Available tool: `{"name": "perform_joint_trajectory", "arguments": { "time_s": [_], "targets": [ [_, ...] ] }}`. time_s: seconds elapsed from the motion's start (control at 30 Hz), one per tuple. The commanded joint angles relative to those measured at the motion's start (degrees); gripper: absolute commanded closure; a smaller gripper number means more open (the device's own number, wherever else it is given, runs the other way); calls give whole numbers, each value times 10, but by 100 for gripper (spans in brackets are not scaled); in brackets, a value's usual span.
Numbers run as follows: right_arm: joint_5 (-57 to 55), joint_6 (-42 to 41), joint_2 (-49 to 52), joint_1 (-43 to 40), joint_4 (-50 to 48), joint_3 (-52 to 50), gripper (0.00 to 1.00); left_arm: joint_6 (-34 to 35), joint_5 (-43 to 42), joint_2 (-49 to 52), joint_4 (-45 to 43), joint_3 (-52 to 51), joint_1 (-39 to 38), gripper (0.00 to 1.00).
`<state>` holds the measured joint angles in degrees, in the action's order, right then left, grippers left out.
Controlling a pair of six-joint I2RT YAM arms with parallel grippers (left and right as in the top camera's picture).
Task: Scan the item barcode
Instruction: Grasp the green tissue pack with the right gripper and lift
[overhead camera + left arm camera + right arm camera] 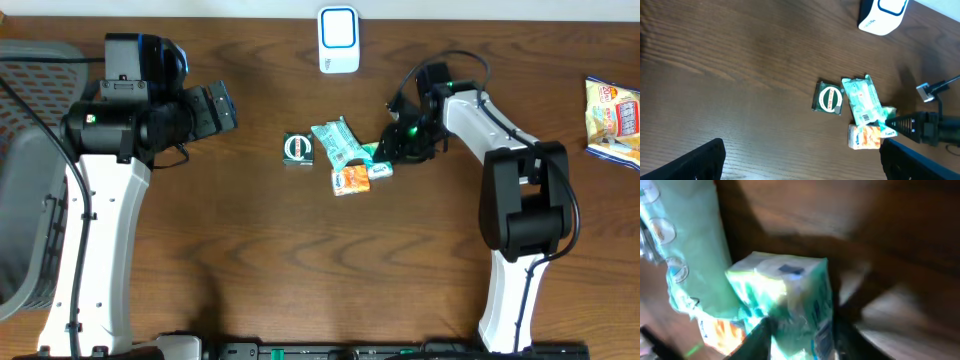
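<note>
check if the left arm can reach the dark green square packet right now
Probably yes: the left gripper is open and empty, bare table lies between it and the dark green packet, and the right gripper sits beyond it.

Made out no legible words anywhere. Found an oval label on the dark green packet (829, 98), lettering too small, and a barcode-like patch on the teal pack (862, 100).

Scanner (339, 40) behind packet (785, 295), clear of wrapper (335, 142)
</note>
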<state>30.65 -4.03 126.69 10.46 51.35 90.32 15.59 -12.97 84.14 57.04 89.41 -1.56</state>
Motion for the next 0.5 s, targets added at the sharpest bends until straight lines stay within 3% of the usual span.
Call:
{"name": "perform_joint_trajectory", "arguments": {
  "time_s": [0.0, 0.03, 0.27, 0.47],
  "targets": [
    [16, -2, 8, 5, 1, -29, 95, -4, 2, 1, 2, 2, 2, 2],
    [22, -2, 8, 5, 3, -28, 99, -3, 2, 1, 2, 2, 2, 2],
    [64, 2, -18, -33, 33, 13, 99, -3, 2, 1, 2, 2, 2, 2],
    [240, 109, -90, -95, 54, 22, 99, -4, 2, 1, 2, 2, 2, 2]
  ]
}}
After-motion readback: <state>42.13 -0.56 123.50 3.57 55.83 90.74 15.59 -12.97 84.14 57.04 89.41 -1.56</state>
